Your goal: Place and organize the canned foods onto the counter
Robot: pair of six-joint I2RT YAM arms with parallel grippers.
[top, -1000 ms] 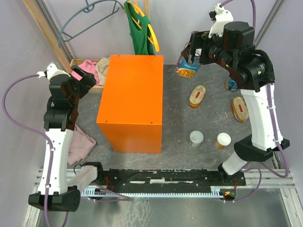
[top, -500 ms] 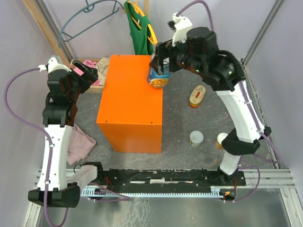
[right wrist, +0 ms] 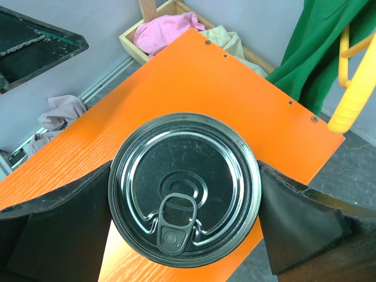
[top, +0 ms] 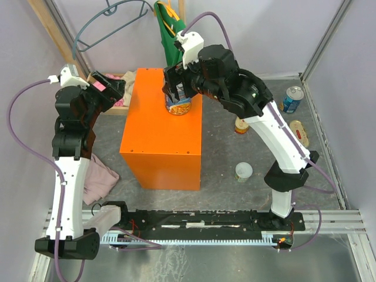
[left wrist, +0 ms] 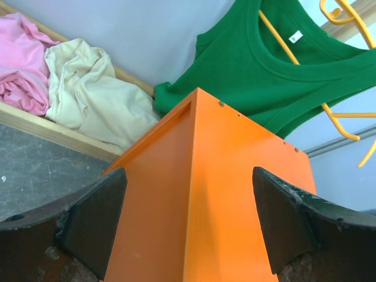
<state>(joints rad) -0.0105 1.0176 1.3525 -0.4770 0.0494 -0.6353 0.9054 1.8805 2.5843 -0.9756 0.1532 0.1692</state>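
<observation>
My right gripper (top: 178,97) is shut on a tall blue-labelled can (top: 178,106) and holds it upright over the far right part of the counter (top: 161,138), the big orange box. In the right wrist view both fingers (right wrist: 64,217) press the sides of the can's silver pull-tab top (right wrist: 185,197), with the counter's top (right wrist: 194,82) below. Whether the can rests on it I cannot tell. My left gripper (top: 110,88) stands open beside the counter's far left corner (left wrist: 235,194), nothing between its fingers (left wrist: 94,211). Other cans are on the table: a blue one (top: 291,98), two oval tins (top: 299,132) (top: 240,124), a white-lidded can (top: 244,171).
A wooden tray of pink and cream clothes (top: 114,88) (left wrist: 59,88) sits left of the counter's far end. A green shirt on a yellow hanger (top: 173,35) (left wrist: 264,64) hangs behind it. Crumpled cloth (top: 100,179) lies by the left arm. Walls close the table's sides.
My right arm has carried the blue-labelled can leftward, from above the table's right side to over the counter's top. The left gripper has shifted slightly toward the counter's far corner.
</observation>
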